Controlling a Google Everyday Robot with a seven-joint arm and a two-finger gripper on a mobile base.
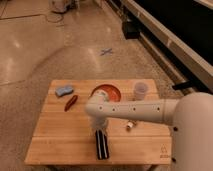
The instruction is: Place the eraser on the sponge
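Gripper [99, 131] stood low over the far end of the eraser [102, 145] by the table's [55, 142] front edge; you could not tell whether it gripped | sponge [63, 91] lay well apart, back-left | step, as you'd judge: grasping the eraser | next: firm hold, lift, carry to the sponge

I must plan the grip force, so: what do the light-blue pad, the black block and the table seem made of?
The sponge looks like soft foam: matte light blue, rounded edges. The eraser seems hard plastic or felt, black with pale stripes; unclear which. The table looks like pale wood with plank lines. The gripper is at the eraser's far end.
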